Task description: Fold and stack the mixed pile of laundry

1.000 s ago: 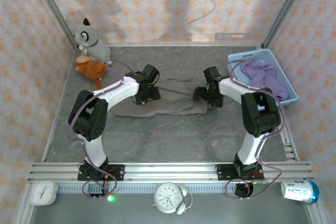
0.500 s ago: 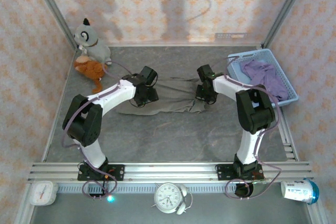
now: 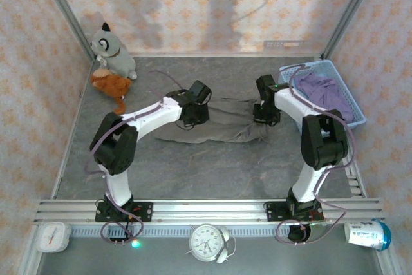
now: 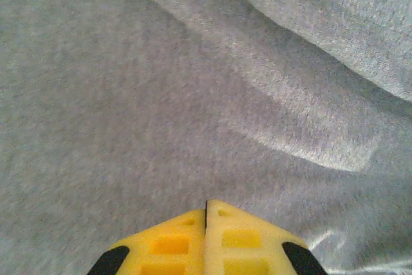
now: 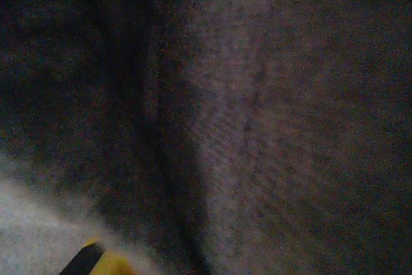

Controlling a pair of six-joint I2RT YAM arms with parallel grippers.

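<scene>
Top external: small taupe garment [image 3: 222,127] lies spread flat at mid-table [image 3: 193,172], a long, low, soft shape with shallow creases. The table is a mottled grey sheet. Large lavender garment [image 3: 320,91] sits crumpled in the light blue slatted plastic basket [image 3: 356,111] at the right edge. Grey plush toy [image 3: 111,48] and orange plush toy [image 3: 108,83] sit in the far left corner.

Left wrist: left gripper [image 4: 206,209] has its yellow ribbed fingers pressed together tip to tip, with only a hairline seam between them, right against fine fleecy grey cloth. Cannot tell whether a fold is pinched.

Right wrist: right gripper [image 3: 265,115] is on the garment's right end. Only a corner of one yellow-and-black finger [image 5: 96,263] shows against dark knit, so I cannot tell how the fingers stand.

Against a second ago: both wrists sit slightly further right, and the cloth has shifted right with them.

Round clock [image 3: 207,241] and blue-and-white canister [image 3: 367,235] are on the near ledge, their markings too small to read.
</scene>
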